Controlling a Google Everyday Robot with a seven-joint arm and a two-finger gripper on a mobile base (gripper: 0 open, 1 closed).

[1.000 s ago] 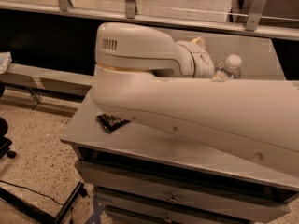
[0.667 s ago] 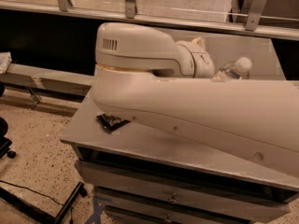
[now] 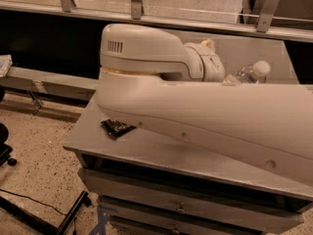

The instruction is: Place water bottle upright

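Where arm (image 3: 220, 116) blocks view, pincer (image 3: 215, 70) sits beside tilted water bottle (image 3: 248, 73); opening cannot tell

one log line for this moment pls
water bottle: tilted, cap toward upper right, lower part hidden by arm | gripper: beside bottle, partly behind arm | upright: not yet

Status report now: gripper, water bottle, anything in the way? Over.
Gripper hidden behind arm, by water bottle. Bottle tilted, cap toward right, not upright yet. Dark wrapper on table, far from it.
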